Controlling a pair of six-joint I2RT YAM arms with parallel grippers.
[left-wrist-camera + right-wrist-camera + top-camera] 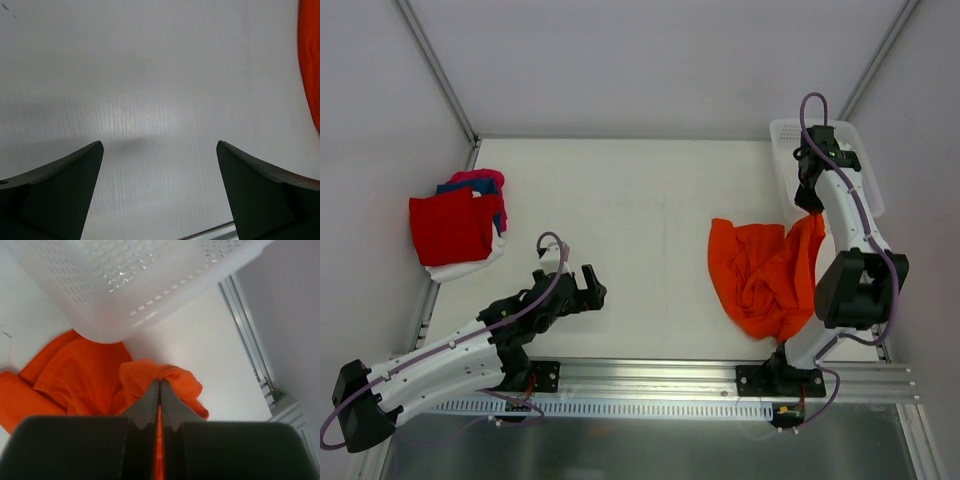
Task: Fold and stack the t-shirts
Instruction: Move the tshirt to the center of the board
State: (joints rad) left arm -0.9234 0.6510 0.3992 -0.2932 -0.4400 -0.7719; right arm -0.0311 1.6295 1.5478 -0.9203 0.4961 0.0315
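- Your orange t-shirt (760, 275) is soft, crumpled cloth, heaped on the smooth white table (620, 200) right of centre, with one corner lifted.
- The mesh basket (785, 135) is white perforated plastic, in the far right corner.
- The stack (455, 228) of folded shirts lies at the left edge, red on top.
- Your right gripper (160, 384) is pressed together, pinching an orange fold just beside the basket, arm reaching far.
- Your left gripper (592, 290) is spread wide and holds nothing, arm low.

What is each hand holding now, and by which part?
The right hand pinches the orange t-shirt by a bunched fold at its far right edge. The left hand is open and empty.
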